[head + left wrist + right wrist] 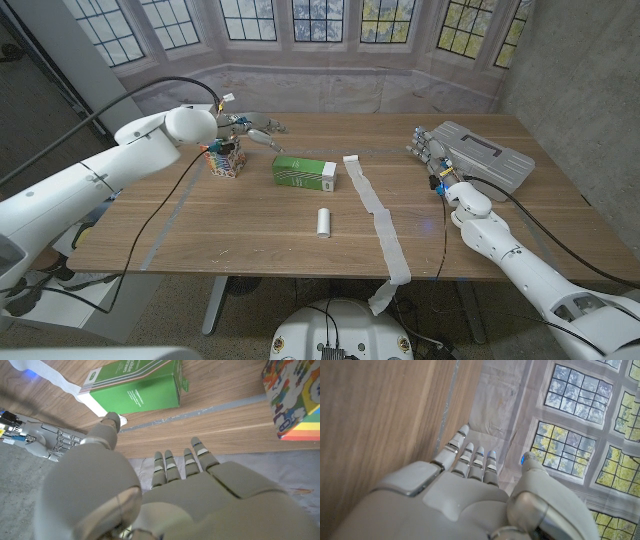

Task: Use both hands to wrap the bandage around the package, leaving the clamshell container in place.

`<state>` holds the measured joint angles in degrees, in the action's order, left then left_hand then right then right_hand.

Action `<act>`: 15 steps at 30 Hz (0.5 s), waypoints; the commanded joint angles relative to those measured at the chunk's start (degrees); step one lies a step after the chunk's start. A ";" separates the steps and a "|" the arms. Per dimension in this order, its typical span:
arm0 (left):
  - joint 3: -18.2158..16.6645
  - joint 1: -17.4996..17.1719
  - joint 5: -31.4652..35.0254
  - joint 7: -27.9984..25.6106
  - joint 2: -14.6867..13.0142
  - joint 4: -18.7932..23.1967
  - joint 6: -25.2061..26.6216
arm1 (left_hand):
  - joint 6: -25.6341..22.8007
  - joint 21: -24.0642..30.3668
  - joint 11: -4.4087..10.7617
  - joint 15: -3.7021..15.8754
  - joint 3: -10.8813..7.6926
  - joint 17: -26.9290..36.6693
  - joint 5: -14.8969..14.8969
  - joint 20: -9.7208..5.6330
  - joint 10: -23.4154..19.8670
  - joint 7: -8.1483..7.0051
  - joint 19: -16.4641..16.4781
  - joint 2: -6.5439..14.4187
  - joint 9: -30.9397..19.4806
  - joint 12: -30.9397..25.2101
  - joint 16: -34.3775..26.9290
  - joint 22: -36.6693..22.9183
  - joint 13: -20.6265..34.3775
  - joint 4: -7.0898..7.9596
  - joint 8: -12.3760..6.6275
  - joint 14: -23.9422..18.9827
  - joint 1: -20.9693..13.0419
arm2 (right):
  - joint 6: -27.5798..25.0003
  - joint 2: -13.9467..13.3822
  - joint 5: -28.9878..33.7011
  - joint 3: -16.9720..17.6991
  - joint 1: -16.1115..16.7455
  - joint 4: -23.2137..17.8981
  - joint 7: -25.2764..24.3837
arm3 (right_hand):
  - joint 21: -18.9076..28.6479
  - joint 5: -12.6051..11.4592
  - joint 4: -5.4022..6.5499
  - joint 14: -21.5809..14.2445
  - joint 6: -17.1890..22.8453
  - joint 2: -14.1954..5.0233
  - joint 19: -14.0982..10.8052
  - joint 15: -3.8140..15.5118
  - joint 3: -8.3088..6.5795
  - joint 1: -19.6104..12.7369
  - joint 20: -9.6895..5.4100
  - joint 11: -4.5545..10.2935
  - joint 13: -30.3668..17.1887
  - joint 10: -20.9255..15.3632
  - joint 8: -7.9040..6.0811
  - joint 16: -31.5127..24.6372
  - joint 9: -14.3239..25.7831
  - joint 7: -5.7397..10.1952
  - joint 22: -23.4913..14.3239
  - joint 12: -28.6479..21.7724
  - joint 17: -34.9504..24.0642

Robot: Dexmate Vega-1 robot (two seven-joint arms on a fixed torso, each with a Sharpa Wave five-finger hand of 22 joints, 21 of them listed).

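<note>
Bandage (378, 215) white, unrolled past table edge beside green package (304, 172); left hand (252, 130), right hand (428, 148) both empty, fingers apart

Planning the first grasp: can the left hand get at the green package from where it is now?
Probably yes. The left hand is open near the table's far edge, just beyond the green package, with bare wood between them. The colourful box stands to one side, and the bandage strip lies on the package's other side.
</note>
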<state>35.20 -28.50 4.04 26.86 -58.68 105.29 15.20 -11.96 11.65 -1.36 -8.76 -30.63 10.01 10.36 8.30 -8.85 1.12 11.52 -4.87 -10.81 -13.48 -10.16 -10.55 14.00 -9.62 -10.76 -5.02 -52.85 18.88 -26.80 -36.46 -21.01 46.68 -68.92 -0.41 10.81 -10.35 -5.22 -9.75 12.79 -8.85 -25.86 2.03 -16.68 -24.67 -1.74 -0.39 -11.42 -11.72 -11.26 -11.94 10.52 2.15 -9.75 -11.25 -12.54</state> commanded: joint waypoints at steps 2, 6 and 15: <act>5.69 9.03 6.16 13.10 3.90 -6.05 -2.67 | 1.41 -0.31 -0.59 -0.81 0.94 0.17 0.11 0.17 1.24 1.08 -0.97 -1.07 -0.09 0.49 0.13 -0.26 0.15 0.29 0.23 0.93 -0.09 | 0.22 0.02 -0.17 0.52 1.25 -0.97 -1.37 | 0.39 0.26 -0.29 0.27 0.02 0.09 -0.13 -0.03 -0.10 -0.22 0.28 -0.70 -0.05 0.03 0.03 -0.34 0.29 -0.50 -0.08 -0.10 -0.04; 6.83 10.91 7.36 15.82 5.03 -7.68 -3.63 | 2.71 -0.29 -1.51 -0.96 1.41 0.18 0.34 0.14 1.69 2.00 -1.32 -1.56 -0.10 0.59 0.15 -0.27 0.20 0.40 0.44 1.70 -0.02 | 0.48 0.11 -0.23 0.64 1.67 -1.18 -1.67 | 0.40 0.26 -0.34 0.29 -0.01 0.09 -0.16 -0.10 -0.09 -0.19 0.32 -1.12 -0.06 0.12 0.05 -0.37 0.29 -0.53 -0.09 -0.08 -0.04; 8.51 12.84 10.55 19.27 6.03 -8.65 -5.11 | 3.72 -0.31 -1.78 -1.04 1.73 0.19 0.58 0.05 2.43 2.98 -1.76 -1.84 -0.10 0.77 0.10 -0.28 0.25 0.41 0.47 2.29 -0.20 | 0.55 -0.10 -0.10 1.02 3.00 -2.63 -3.11 | 0.37 0.26 -0.42 0.42 -0.06 0.07 -0.13 -0.14 -0.08 -0.14 0.39 -1.31 -0.07 0.35 0.09 -0.37 0.30 -0.66 -0.10 -0.03 -0.04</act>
<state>41.14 -19.17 10.64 40.59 -54.36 98.88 11.93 -8.60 11.33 -3.07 -9.52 -29.14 10.01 10.61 8.40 -6.52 3.87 10.01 -6.12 -10.81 -12.70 -10.17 -10.55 13.99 -9.08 -10.37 -3.36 -52.70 19.09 -26.82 -36.60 -20.39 48.33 -70.21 -2.09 10.81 -10.35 -5.22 -9.54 12.47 -8.85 -25.86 1.82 -16.68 -24.67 -1.74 -1.42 -11.42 -11.31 -11.26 -11.94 10.51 1.83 -9.75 -11.25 -12.54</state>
